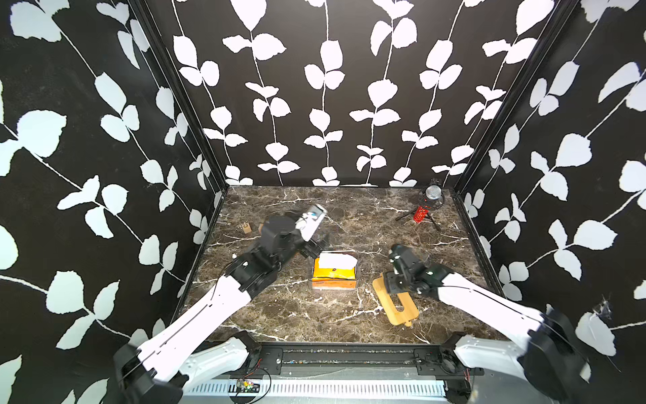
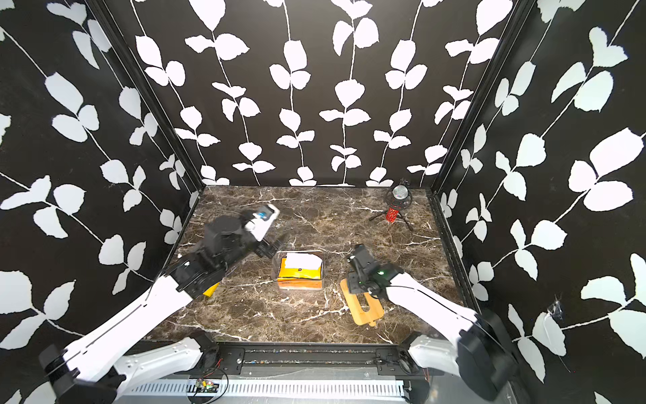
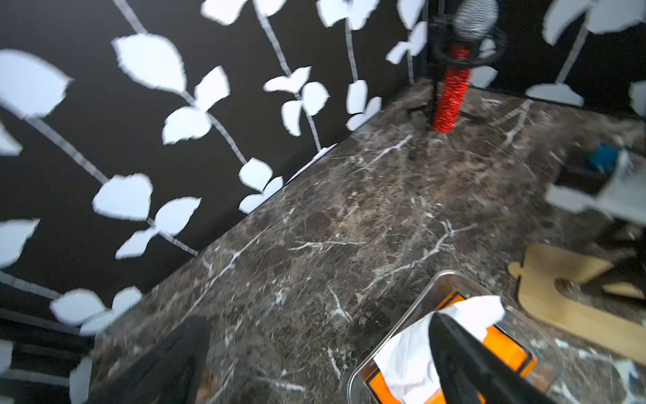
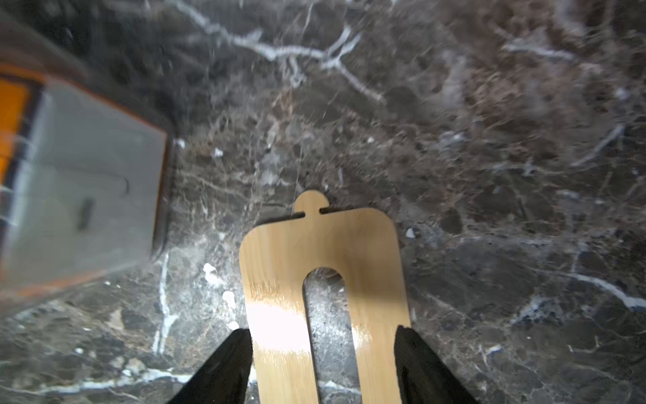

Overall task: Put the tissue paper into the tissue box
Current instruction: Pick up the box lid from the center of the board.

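Tissue paper (image 1: 335,270) sits inside clear tissue box (image 1: 335,285) at middle of marble tabletop (image 1: 279,314); white sheet pokes up, box uncovered. Left gripper (image 1: 320,245) hovers by box's far-left corner, jaws spread wide, holding nothing. Right gripper (image 4: 321,330) is at bamboo lid (image 4: 325,241) lying flat to right of box; whether it holds lid, cannot tell.

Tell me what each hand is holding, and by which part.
Left hand open, holding nothing. Right hand part open at the bamboo lid; grip cannot be told.
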Robot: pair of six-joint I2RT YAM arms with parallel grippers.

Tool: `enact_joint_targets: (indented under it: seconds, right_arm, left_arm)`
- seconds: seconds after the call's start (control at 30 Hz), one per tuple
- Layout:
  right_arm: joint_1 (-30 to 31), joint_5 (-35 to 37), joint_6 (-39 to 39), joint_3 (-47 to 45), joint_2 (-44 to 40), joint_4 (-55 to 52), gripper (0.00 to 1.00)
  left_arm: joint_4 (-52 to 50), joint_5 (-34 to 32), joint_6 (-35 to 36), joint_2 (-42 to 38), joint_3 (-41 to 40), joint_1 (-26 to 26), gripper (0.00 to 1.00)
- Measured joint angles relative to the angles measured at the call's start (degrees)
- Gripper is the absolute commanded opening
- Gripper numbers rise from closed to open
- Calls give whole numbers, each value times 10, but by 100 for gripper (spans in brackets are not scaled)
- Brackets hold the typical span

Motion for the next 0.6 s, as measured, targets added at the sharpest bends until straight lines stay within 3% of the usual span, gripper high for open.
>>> enact_joint_targets:
  seconds: [0.23,0.6]
  right_arm:
    - [41,13,-9,39,111,11,65]
    - [44,28,-1,41,123,4,56]
  left_arm:
    - [-33,-40,-108,-40,-71,49,98]
    - [-42,-36,-156,-35,-87,49,99]
